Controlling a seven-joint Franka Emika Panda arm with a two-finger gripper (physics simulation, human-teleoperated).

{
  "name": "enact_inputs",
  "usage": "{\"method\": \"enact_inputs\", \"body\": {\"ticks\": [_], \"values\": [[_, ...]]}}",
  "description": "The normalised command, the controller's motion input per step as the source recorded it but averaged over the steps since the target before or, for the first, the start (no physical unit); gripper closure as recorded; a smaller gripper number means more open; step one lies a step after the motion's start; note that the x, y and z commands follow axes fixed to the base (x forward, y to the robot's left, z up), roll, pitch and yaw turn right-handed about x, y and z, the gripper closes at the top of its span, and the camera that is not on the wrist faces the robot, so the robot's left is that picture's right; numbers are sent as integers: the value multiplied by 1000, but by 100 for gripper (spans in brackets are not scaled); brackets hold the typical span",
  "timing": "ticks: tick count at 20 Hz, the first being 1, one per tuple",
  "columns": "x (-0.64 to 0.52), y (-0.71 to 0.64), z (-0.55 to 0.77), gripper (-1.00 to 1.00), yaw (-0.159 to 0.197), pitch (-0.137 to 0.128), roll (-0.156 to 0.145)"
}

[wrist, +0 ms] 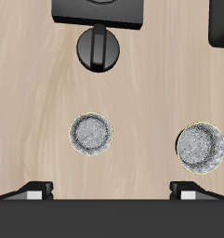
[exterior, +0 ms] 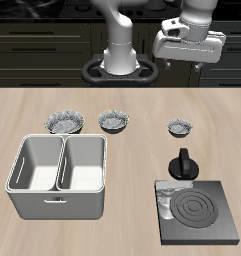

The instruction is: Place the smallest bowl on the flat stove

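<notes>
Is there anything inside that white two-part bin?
Both compartments of the white bin look empty; only bare white floor shows. Its near wall hides a strip of the floor.

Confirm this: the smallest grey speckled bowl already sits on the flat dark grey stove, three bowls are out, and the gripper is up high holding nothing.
Not quite. The exterior view shows the smallest grey speckled bowl on the bare wooden table, behind the flat dark grey stove, not on it. The rest stands.
</notes>
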Motion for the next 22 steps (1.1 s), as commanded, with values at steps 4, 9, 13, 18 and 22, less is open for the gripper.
{"method": "enact_inputs", "body": {"ticks": [4, 9, 13, 18, 22], "values": [[103, 363, -60, -100, 4, 10, -27], [35, 338, -58, -100, 19, 8, 15], [29, 15, 65, -100, -20, -57, -61], [41, 10, -131, -100, -60, 36, -11], [-66, 70, -230, -100, -18, -16, -6]]}}
